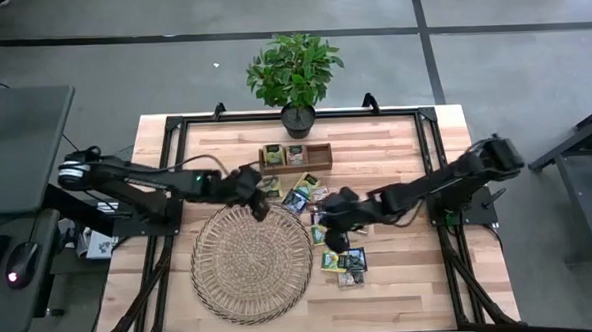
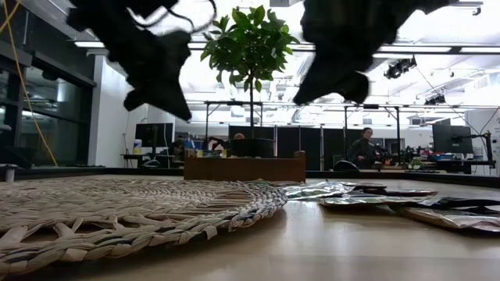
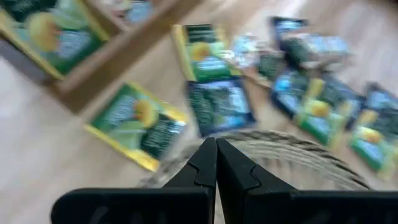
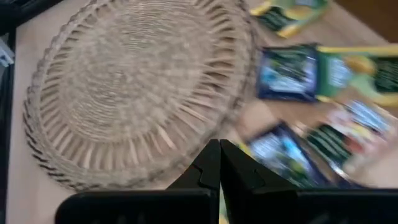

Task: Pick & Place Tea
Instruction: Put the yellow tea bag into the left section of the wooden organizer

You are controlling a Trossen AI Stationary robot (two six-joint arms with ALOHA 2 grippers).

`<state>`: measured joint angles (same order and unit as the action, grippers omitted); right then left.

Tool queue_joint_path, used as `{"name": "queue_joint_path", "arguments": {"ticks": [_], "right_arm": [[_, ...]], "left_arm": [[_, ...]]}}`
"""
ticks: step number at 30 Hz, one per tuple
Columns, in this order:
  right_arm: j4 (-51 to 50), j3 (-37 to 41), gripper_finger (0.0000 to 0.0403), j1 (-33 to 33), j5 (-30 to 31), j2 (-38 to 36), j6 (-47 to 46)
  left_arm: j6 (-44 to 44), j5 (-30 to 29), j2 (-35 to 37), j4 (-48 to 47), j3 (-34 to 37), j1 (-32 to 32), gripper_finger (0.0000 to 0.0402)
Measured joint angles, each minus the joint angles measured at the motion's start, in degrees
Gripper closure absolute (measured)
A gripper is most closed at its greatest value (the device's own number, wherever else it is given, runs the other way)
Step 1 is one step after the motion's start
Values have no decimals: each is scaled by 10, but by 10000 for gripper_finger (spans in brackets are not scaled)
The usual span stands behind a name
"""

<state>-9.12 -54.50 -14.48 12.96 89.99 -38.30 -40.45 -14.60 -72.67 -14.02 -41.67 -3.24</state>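
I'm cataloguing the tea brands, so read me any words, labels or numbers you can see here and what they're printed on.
No text can be read in any view.
Tea sachets: printing shows on the yellow-green and dark packets, too small or blurred to read.
Sachets in the wooden tray: too small to read.
Screens in the room behind: nothing legible.

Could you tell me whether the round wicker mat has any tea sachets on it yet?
Empty. In the high view the wicker mat is bare, and the tea sachets lie on the table beside it.

Both arms reach inward above the surface, the left pincer [image 1: 258,201] and right pincer [image 1: 331,225] each closed and empty.
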Motion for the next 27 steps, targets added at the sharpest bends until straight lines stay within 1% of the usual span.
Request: {"name": "queue_joint_path", "arguments": {"ticks": [7,11,15,18,21,23,25,27], "right_arm": [[-60,-131,403,-2,-21,115,-5],[-68,-167,403,-3,-21,145,-24],[-62,-184,403,5,-5,154,-42],[-52,-187,403,21,20,154,-45],[-43,-187,403,42,31,154,-37],[-29,-187,403,60,29,161,-32],[-16,-186,403,80,14,171,-26],[19,-186,403,98,-3,182,-18]], "left_arm": [[-95,-50,96,15,111,-108,401],[-138,-76,147,41,162,-166,401],[-180,-128,179,43,202,-205,401],[-200,-147,196,46,228,-211,401],[-204,-153,196,69,244,-208,401],[-204,-153,196,81,251,-198,401],[-204,-151,196,90,252,-185,401],[-201,-147,196,104,252,-169,401]]}}
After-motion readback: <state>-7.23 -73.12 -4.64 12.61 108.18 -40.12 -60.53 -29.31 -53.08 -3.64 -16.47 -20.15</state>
